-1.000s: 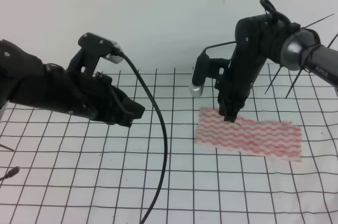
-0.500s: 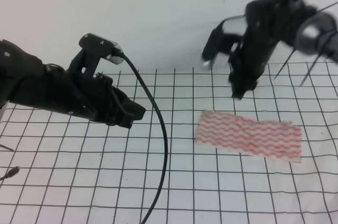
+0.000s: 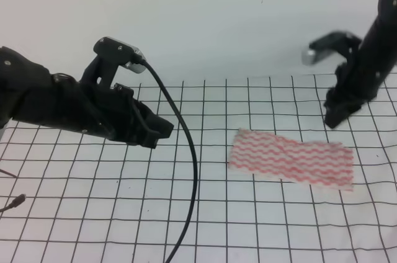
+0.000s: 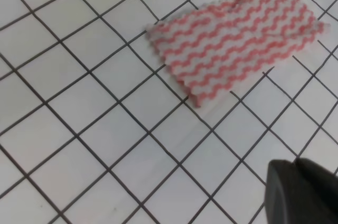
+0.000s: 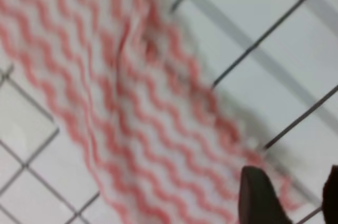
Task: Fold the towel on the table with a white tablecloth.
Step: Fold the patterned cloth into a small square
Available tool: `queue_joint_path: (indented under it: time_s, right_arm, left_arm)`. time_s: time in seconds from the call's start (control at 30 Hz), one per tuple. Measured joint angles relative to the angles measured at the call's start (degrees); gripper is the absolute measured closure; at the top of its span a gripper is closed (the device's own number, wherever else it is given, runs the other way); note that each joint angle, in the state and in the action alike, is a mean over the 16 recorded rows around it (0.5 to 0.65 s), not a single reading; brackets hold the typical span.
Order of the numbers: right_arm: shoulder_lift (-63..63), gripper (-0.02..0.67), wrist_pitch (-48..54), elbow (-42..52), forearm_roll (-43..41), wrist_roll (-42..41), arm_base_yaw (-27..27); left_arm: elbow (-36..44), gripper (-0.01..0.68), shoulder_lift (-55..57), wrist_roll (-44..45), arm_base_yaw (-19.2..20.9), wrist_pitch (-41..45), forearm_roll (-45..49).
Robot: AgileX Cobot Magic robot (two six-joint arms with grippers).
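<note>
Since a second earlier the right pincer (image 3: 333, 119) had lifted off the towel's (image 3: 290, 161) far-left corner and swung away to the right, now hovering above its far right end. The towel lay flat on the surface (image 3: 186, 213), apparently a narrow band, so one fold seemed done and another possibly left. The right pincer held nothing, fingertips (image 5: 256, 196) apart. The left pincer (image 3: 162, 131) hung well left of the towel, empty; whether clenched, I could not tell.

The right gripper (image 3: 333, 120) has lifted off the towel's (image 3: 291, 159) 10 o'clock corner and swung toward 3 o'clock, now above its far right end.
</note>
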Motion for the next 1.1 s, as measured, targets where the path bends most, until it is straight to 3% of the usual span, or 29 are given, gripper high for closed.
queue_joint_path:
  time_s: [0.33, 1.1]
  right_arm:
    - [0.1, 0.374, -6.3, 7.1, -1.6, -2.7, -1.1]
    - [2.5, 0.390, -6.8, 7.8, -0.5, -6.4, -1.1]
  left_arm:
    - [0.0, 0.673, 0.0, 0.3, 0.0, 0.3, -1.2]
    - [0.0, 0.674, 0.0, 0.3, 0.0, 1.7, -1.2]
